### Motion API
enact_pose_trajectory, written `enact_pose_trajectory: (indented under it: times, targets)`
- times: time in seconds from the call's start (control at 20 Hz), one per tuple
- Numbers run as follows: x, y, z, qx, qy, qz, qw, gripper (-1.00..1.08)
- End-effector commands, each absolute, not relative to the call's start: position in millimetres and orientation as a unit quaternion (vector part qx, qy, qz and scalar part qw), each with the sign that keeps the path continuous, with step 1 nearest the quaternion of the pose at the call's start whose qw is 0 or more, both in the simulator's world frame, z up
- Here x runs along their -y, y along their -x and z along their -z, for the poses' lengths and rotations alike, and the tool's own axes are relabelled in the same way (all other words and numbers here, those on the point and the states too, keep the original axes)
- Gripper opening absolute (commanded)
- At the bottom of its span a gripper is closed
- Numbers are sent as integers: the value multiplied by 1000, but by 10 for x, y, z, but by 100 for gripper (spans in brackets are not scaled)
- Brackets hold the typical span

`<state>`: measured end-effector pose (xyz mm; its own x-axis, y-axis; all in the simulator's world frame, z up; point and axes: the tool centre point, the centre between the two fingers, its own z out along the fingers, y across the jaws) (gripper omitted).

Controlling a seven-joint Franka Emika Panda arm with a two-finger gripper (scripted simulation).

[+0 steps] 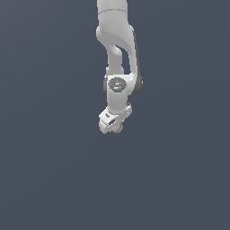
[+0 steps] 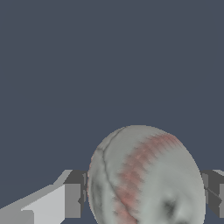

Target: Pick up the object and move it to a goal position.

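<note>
The ball (image 2: 146,177) sits between the fingers (image 2: 72,199) of the tool (image 1: 116,128).

The ball (image 2: 146,177) is off-white with a curved band of reddish stitch marks and a thin dark seam line. It sits between the two fingers of the gripper (image 1: 116,127), touching both, partly hidden in the exterior view.

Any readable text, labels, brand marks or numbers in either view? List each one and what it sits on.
None can be read.
Ball: only reddish seam stitching, no lettering.
Arm: a round grey disc with a faint mark, too small and blurred to read.
Gripper: a tiny dark mark on its white body, unreadable.
</note>
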<state>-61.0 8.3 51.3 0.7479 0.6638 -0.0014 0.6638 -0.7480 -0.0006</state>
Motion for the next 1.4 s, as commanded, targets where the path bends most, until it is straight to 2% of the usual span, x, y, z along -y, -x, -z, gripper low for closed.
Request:
enact_pose_trajectory:
  times: [0.0, 0.45, 1.35]
  targets:
    - [-101, 578, -576, 355, 935, 0, 0, -100]
    - [-245, 374, -1037, 355, 935, 0, 0, -100]
    - [-722, -343, -2571, 356, 935, 0, 0, -100]
